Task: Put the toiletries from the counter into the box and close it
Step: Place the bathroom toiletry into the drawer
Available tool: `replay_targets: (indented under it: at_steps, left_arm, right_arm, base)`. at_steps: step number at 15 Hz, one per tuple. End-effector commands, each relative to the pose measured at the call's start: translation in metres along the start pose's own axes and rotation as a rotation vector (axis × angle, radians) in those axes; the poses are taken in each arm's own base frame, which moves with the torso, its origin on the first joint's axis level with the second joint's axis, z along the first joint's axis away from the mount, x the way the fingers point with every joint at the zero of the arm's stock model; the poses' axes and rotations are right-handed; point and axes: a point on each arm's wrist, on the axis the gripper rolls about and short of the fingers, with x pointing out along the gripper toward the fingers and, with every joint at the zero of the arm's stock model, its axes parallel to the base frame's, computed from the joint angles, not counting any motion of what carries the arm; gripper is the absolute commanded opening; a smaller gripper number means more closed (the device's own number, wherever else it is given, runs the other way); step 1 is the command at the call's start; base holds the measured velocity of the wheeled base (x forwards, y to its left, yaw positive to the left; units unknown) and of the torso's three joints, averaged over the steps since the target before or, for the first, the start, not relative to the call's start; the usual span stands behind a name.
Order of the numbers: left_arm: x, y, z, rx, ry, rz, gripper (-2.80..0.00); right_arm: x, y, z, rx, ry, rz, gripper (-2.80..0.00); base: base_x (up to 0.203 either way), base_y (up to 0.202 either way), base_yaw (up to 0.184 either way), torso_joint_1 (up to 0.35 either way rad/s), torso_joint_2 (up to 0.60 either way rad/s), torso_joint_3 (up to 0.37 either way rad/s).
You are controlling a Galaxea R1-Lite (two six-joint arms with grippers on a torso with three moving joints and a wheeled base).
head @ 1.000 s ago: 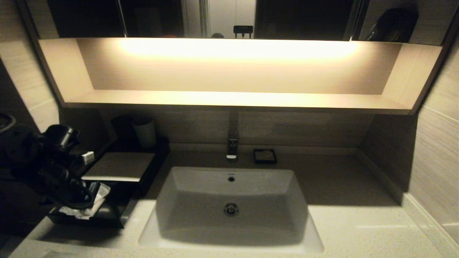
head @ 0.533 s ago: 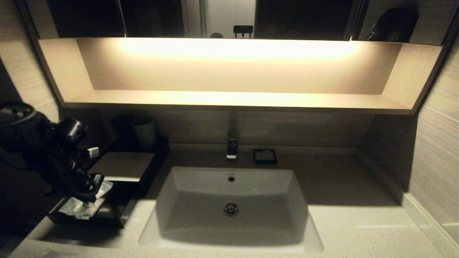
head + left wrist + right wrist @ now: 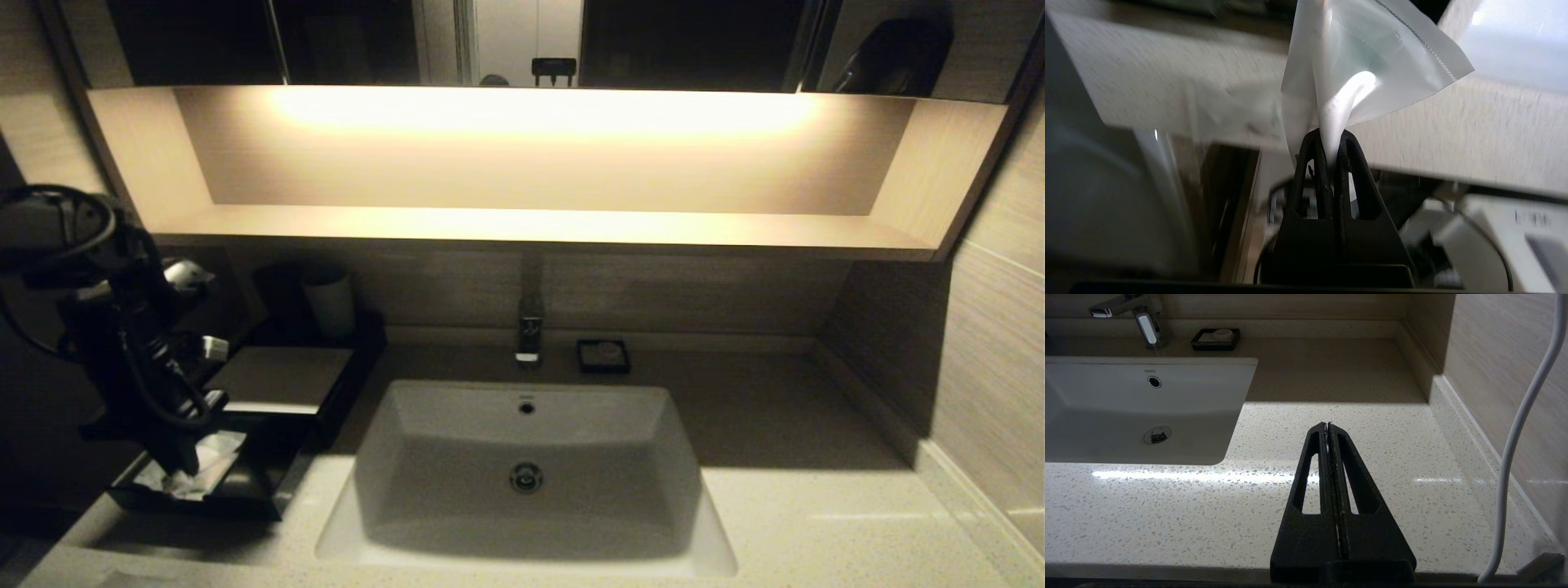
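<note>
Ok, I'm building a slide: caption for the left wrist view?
Left gripper, jaws shut on a clear-wrapped sachet, holding it over the box's open drawer.

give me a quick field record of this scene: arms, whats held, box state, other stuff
left gripper: shut on a clear-wrapped sachet, over the open drawer
right gripper: shut, empty, parked above the counter
box: left of the basin, drawer slid out, toiletries inside
other: cup behind the box, faucet, small black dish
</note>
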Motion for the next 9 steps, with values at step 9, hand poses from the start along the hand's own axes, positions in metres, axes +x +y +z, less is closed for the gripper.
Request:
replay_targets:
  at_steps: [9]
  left_arm:
    - [0.029, -0.003, 0.036, -0.003, 0.111, -0.003, -2.8]
  right_arm:
    - [0.0, 0.0, 0.0, 0.0, 0.0, 0.0, -2.8]
  base:
    - [0.0, 0.0, 0.0, 0.0, 0.0, 0.0]
